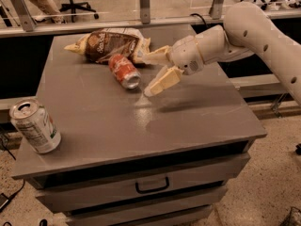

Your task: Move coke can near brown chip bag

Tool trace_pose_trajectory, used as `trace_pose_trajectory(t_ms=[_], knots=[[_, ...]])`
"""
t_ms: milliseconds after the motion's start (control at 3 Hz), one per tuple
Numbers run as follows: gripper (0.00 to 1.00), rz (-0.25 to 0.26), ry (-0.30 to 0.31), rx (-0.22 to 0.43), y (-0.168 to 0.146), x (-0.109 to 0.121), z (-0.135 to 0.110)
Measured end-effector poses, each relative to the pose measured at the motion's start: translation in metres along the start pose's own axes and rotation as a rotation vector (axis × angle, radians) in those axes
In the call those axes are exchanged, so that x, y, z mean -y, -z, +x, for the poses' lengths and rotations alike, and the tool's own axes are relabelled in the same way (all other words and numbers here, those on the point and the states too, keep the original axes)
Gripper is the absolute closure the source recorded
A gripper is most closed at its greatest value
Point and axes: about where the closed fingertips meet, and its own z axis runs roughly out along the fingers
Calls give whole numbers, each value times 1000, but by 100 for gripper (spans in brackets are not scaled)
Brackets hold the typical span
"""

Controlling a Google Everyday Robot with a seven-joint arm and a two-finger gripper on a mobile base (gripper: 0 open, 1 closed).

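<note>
The red coke can (124,71) lies on its side on the grey table (141,117), its silver end facing front right, just in front of the brown chip bag (109,44) and about touching it. The bag lies at the back of the table, dark brown with tan ends. My gripper (151,72) is open and empty, just right of the can and slightly above the table, one finger near the bag's right end, the other lower and nearer the front. The white arm comes in from the upper right.
A white and green can (35,126) stands upright near the table's front left corner. A drawer with a dark handle (151,186) is below the tabletop. A metal rail (141,18) and office chairs are behind the table.
</note>
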Motion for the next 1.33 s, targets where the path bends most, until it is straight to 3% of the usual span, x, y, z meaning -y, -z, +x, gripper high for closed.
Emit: trace_pose_trajectory(t_ms=[667, 1000, 1333], knots=[[26, 10, -34, -15, 3, 3, 13], [8, 5, -33, -14, 1, 3, 13], [0, 2, -32, -13, -1, 2, 12]])
